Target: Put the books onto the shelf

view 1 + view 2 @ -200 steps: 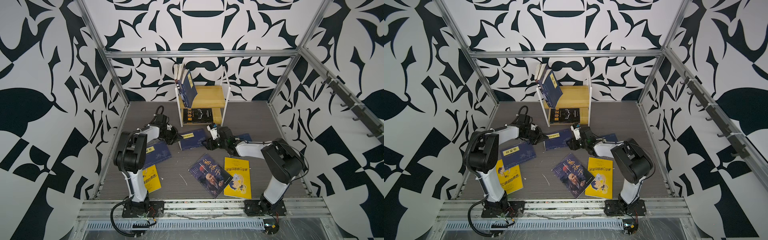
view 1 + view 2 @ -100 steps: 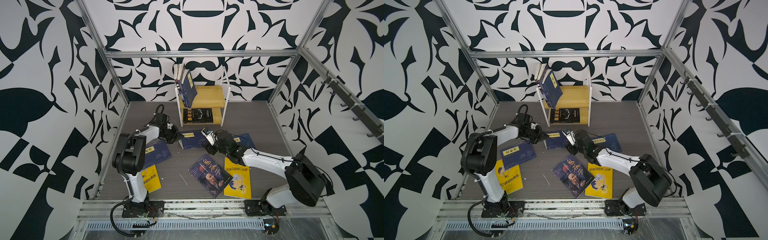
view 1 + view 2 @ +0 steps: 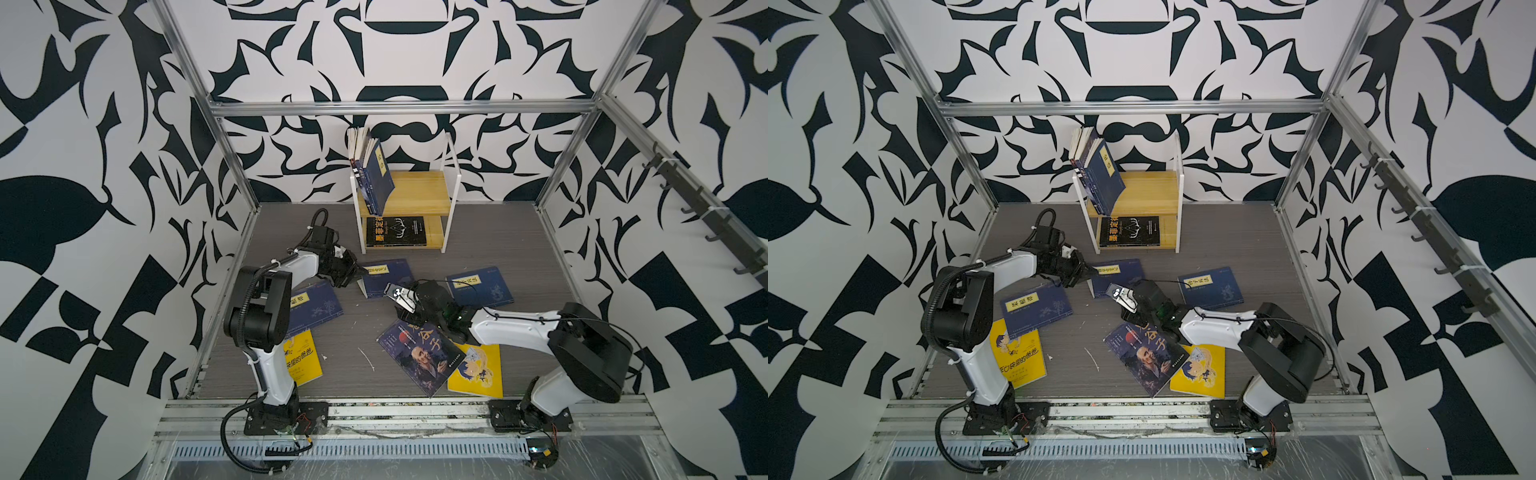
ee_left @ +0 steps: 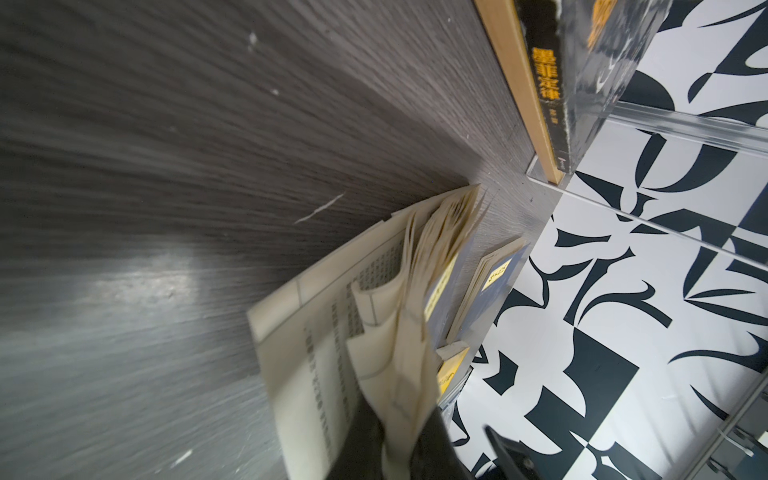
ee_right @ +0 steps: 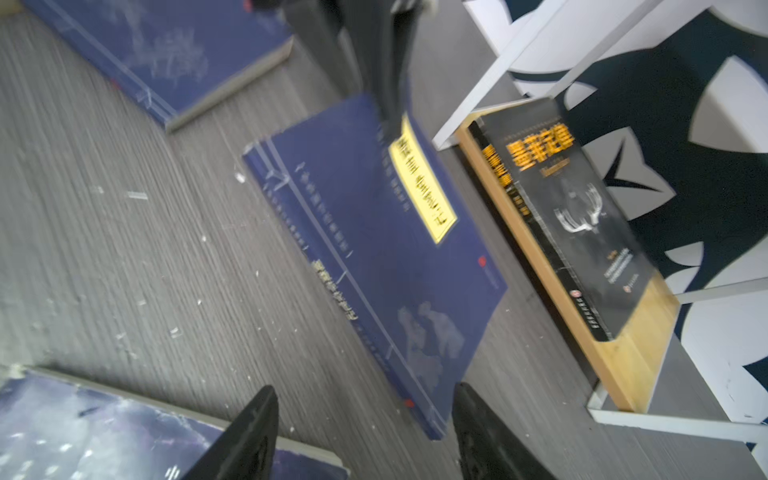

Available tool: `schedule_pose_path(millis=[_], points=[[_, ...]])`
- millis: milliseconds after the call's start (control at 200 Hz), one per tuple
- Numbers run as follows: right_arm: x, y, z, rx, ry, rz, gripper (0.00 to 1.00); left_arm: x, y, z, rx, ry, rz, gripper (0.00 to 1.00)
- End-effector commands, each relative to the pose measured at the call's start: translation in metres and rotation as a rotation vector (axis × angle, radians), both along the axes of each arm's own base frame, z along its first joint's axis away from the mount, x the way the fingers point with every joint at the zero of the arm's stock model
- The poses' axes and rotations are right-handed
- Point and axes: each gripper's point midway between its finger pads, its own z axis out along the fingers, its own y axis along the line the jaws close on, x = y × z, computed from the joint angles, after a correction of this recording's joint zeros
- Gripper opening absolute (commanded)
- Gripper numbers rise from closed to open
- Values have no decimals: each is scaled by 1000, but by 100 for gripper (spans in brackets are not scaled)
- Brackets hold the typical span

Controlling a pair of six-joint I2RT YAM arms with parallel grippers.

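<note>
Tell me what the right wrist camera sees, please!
A navy book with a yellow label lies on the grey table, just ahead of the open right claw. Beside it, a black book rests on the bottom board of the shelf.

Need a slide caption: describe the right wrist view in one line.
Open right gripper faces a navy book beside the shelf, its far corner pinched by the left gripper.

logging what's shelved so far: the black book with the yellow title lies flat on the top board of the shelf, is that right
Not quite. The black book lies flat on the bottom board of the shelf, not the top one. Both top views show it there. The top board holds the leaning navy books.
</note>
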Motion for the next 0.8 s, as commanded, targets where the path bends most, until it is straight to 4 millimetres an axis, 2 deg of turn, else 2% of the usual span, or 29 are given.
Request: schedule_pose_path(millis=[0, 225, 545, 675, 795], points=[[24, 14, 23, -12, -145, -20, 68, 2, -3, 18, -17, -29, 2, 0], [46, 25, 17, -49, -210, -51, 59, 1, -2, 17, -14, -28, 6, 0], [60, 41, 4, -39, -222, -50, 48, 1, -2, 16, -15, -24, 4, 0], [61, 45, 4, -36, -220, -45, 32, 1, -2, 15, -17, -21, 5, 0], [61, 45, 4, -44, -216, -42, 4, 1, -2, 16, -16, -28, 5, 0]])
